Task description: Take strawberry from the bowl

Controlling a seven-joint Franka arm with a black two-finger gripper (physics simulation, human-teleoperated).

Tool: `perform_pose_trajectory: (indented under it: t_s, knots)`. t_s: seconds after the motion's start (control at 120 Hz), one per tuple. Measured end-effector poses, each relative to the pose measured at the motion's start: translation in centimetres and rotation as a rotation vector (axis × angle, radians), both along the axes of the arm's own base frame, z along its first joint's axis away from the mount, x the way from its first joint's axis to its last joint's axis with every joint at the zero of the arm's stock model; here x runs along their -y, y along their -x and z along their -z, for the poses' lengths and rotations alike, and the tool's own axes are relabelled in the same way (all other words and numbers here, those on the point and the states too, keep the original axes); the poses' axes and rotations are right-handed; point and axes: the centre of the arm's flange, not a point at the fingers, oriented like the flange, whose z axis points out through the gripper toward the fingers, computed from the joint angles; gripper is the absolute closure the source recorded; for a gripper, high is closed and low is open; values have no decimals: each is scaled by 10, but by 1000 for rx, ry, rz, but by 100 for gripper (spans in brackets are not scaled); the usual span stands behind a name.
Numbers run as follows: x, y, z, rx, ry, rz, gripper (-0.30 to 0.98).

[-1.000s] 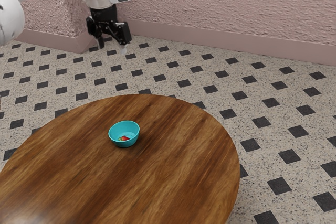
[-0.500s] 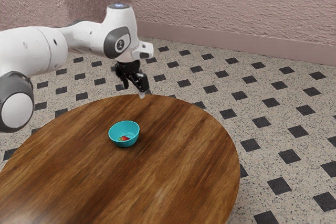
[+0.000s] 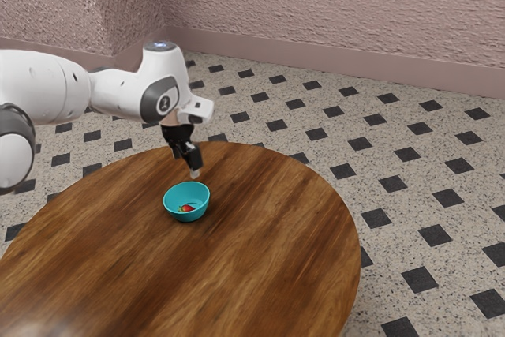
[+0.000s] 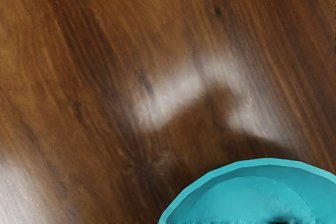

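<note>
"See that? The arm [image 3: 118, 91] has swung down since a moment ago, and the gripper [image 3: 186, 166] has come in from past the far edge of the table [image 3: 260, 258]. Now it hangs above the wood, near the bowl [image 3: 186, 215]."

"And the bowl?"

"Same spot as before, upright on the table. The strawberry [image 3: 187, 208] is down inside it, red with a bit of green, lying on the bottom."

"Is the gripper touching anything?"

"No, it's a little above the far side of the rim, apart from it. Its fingers [image 3: 194, 159] are spread, with nothing between them."

"Nice table, that."

"Round, brown, with darker streaks running through the grain. From the wrist view it's quite glossy: pale patches of shine [image 4: 170, 95] on the wood, and a dark, soft-edged shape [image 4: 210, 111] cutting across them, close to the bowl. There's a small dark knot [image 4: 217, 11] farther off."

"What about the room?"

"Pink, rough-looking wall [image 3: 339, 13], with a smooth pink skirting [image 3: 316, 60] along its foot. Toward the exterior view's left the wall turns a corner. The floor [image 3: 426, 203] is pale and speckled, set with rows of dark diamonds [image 3: 343, 171], and it runs from the wall right round behind the table."
</note>
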Motion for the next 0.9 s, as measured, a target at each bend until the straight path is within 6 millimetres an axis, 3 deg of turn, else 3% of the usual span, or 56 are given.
perform_pose_trajectory:
  t_s: [0.133, 0.233, 0.317, 0.458, 0.567, 0.75, 0.9]
  knots:
    - [-3, 7, 15, -10, 13, 68, 0]
    - [2, 17, 9, -1, 19, 121, 0]
    - [10, 31, 3, -2, 23, 166, 0]
    - [14, 57, 16, -25, 30, 216, 0]
    - [15, 58, 23, -23, 37, 240, 3]
    - [15, 56, 28, -12, 51, 260, 24]
    - [16, 52, 38, -9, 92, 243, 33]
